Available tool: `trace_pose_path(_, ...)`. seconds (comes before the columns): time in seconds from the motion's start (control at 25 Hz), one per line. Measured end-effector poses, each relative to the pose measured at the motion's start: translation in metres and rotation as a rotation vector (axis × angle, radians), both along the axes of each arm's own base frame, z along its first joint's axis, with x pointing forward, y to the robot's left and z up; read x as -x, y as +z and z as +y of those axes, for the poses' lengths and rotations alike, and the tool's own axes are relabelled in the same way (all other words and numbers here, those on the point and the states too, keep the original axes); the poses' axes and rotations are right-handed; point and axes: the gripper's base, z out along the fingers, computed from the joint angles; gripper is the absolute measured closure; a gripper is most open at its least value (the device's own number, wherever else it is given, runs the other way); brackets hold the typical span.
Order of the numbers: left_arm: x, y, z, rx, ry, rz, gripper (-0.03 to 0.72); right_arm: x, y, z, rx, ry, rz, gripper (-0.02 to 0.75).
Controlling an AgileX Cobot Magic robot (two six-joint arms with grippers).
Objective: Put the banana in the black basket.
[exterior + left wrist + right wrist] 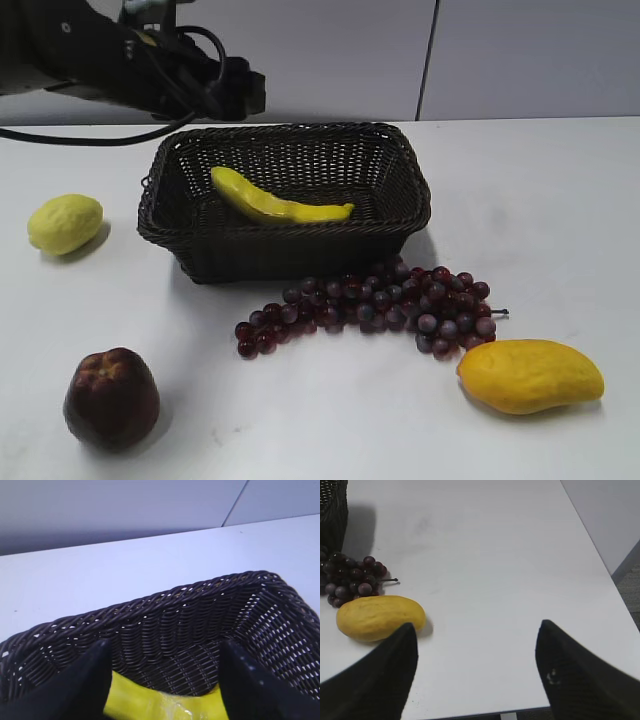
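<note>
The banana [275, 203], pale yellow-green and curved, lies inside the black basket [290, 250] on its floor, running from back left to right. My left gripper [245, 92] hangs above the left part of the basket. In the left wrist view its fingers [165, 645] are wide open, with the banana [160, 705] below and between them and the basket's woven wall [175, 605] beyond. My right gripper [477, 625] is open and empty over the bare table; it is out of the exterior view.
A lemon [65, 223] lies left of the basket. A dark red apple [111, 398] stands front left. Purple grapes [380, 300] lie just in front of the basket, and a mango [530, 375] front right. The table's right edge [600, 555] is near my right gripper.
</note>
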Motion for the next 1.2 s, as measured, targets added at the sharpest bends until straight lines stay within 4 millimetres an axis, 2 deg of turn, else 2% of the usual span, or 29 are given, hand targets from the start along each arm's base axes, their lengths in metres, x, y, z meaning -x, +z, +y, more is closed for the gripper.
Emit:
trace_pose_path(0.12, 0.008, 0.015, 0.002, -0.006, -0.028, -0.002, 0.035, 0.0, 0.0, 0.0, 0.0, 0.0, 0.0, 0.152)
trace_pose_path(0.24, 0.024, 0.04, 0.005, -0.056, -0.109, 0.052, 0.039, 0.0, 0.0, 0.0, 0.0, 0.0, 0.0, 0.152)
trace_pose_path(0.36, 0.04, 0.056, 0.01, -0.102, -0.171, 0.119, 0.044, 0.0, 0.0, 0.0, 0.0, 0.0, 0.0, 0.152)
trace_pose_path(0.64, 0.079, 0.087, 0.032, -0.184, -0.249, 0.242, 0.115, 0.0, 0.0, 0.0, 0.0, 0.0, 0.0, 0.152)
trace_pose_path(0.88, 0.089, 0.098, 0.075, -0.251, -0.157, 0.351, 0.121, 0.0, 0.0, 0.0, 0.0, 0.0, 0.0, 0.152)
trace_pose_path(1.08, 0.092, 0.103, 0.126, -0.261, -0.008, 0.439, 0.121, 0.0, 0.0, 0.0, 0.0, 0.0, 0.0, 0.152)
trace_pose_path(1.2, 0.103, 0.098, 0.153, -0.246, 0.084, 0.465, 0.121, 0.0, 0.0, 0.0, 0.0, 0.0, 0.0, 0.152)
